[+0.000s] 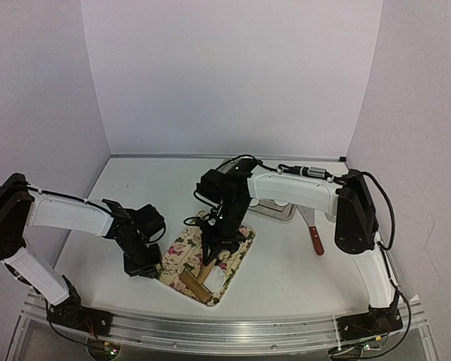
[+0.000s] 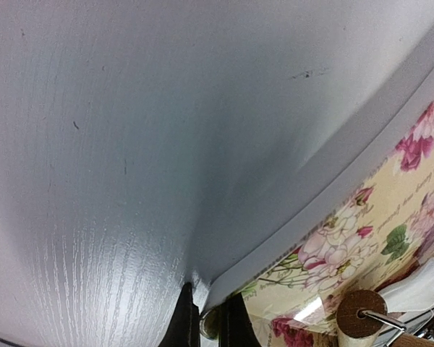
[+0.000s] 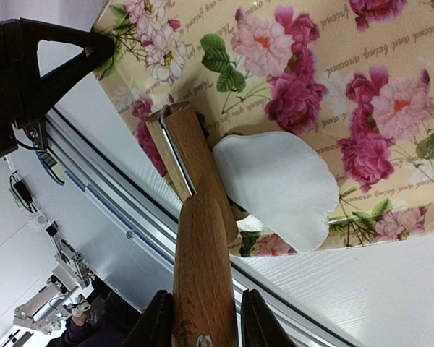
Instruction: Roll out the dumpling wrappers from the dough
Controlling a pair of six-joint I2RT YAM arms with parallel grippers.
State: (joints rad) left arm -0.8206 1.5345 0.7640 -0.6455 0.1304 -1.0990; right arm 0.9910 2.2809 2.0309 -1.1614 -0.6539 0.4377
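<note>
Wooden rolling pin [image 3: 200, 238], gripped by its handle between the two fingers of the right claw [image 3: 205, 305], slants toward the near left. One flat white piece of dough [image 3: 275, 188] lies on the near part of the flowered mat [image 3: 390, 43], just on the near side of that claw and against the pin's right side. I count one pin, one mat and one dough piece on it. The right arm reaches left from its base, elbow high, wrist tipped down over the mat. The left arm stretches low to the right, and the left claw [image 2: 210, 323] is pinched tight on the mat's left edge.
</note>
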